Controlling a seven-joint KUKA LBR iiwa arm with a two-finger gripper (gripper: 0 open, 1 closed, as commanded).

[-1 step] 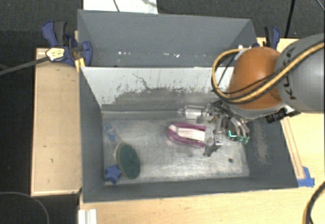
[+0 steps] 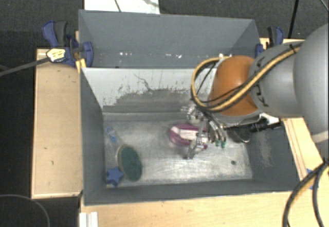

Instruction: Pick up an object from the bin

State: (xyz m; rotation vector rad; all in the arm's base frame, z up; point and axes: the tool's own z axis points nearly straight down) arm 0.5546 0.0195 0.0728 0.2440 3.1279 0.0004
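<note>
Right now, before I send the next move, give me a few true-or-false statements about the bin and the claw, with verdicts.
1. The claw is low in the bin, right beside a purple and white thing near the middle of the floor. True.
2. A small blue thing lies next to a dark green round disc near the front corner on the view's left. True.
3. The green disc touches the purple and white thing. False: they lie well apart, with bare floor between them.
4. The claw is buried in a tall heap of things. False: only a few things lie spread out on the floor.
</note>
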